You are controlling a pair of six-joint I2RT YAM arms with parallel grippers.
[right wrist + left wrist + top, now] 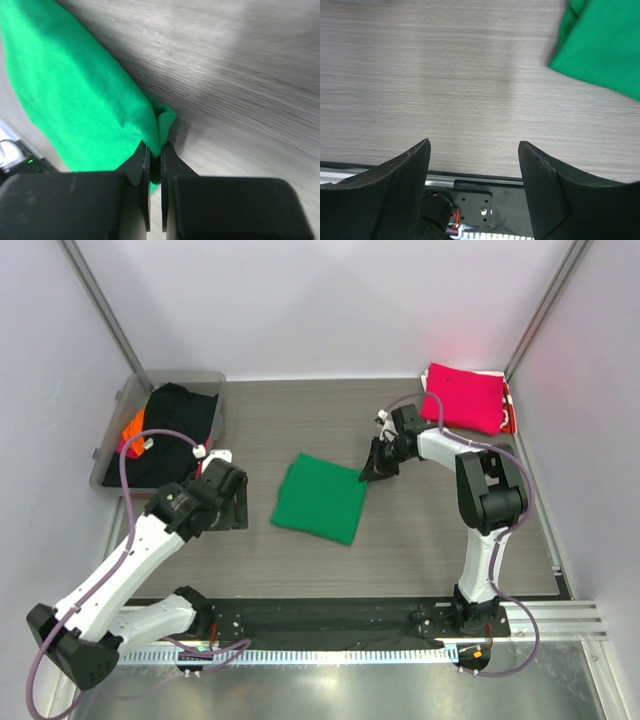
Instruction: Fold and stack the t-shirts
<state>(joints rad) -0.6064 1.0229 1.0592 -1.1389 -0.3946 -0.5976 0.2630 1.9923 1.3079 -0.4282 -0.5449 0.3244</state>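
A folded bright green t-shirt (320, 498) lies in the middle of the table. My right gripper (368, 474) is shut on its right corner, and the pinched green cloth (159, 131) shows between the jaws in the right wrist view. A folded magenta-pink t-shirt (463, 397) lies at the back right. Black (172, 435) and orange (133, 426) t-shirts lie in the clear tub. My left gripper (232, 508) is open and empty, left of the green t-shirt (602, 45), above bare table.
The clear plastic tub (213, 381) stands at the back left by the wall. Metal frame posts rise at both back corners. A black rail with the arm bases (330, 625) runs along the near edge.
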